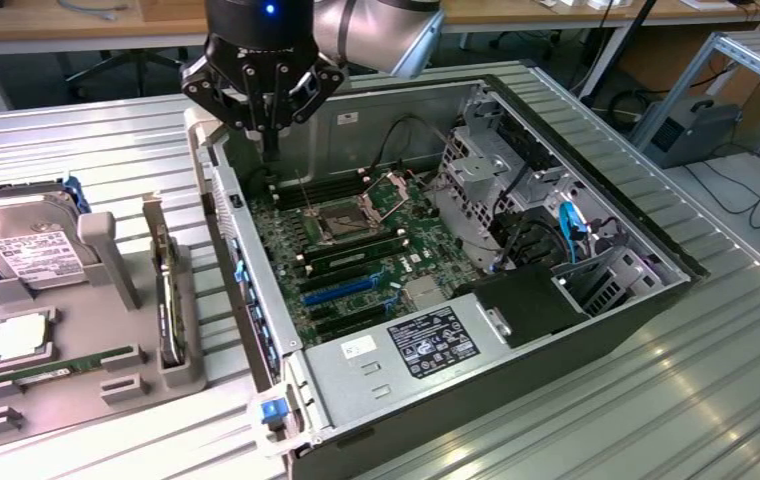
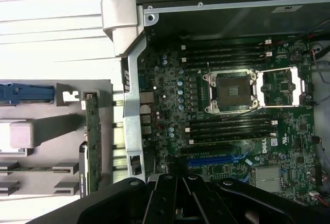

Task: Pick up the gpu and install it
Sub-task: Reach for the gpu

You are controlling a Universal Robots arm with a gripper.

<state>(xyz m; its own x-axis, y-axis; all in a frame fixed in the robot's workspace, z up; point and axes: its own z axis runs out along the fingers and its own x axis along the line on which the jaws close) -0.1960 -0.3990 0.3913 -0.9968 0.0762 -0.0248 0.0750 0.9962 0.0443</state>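
On your ribbed metal bench (image 1: 714, 400), the open computer case (image 1: 367, 365) lies at the centre of the exterior view. At nine o'clock of it you see a grey holder tray (image 1: 140, 385) carrying a labelled hard drive (image 1: 33, 255) and, toward seven o'clock, a green RAM stick (image 1: 67, 362).

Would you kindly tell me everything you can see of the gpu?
The gpu is a thin, dark card, greenish seen from above, standing on its long edge in a slot of the grey holder, beside the open computer case. Only the holder touches it; the gripper hangs apart, over the case.
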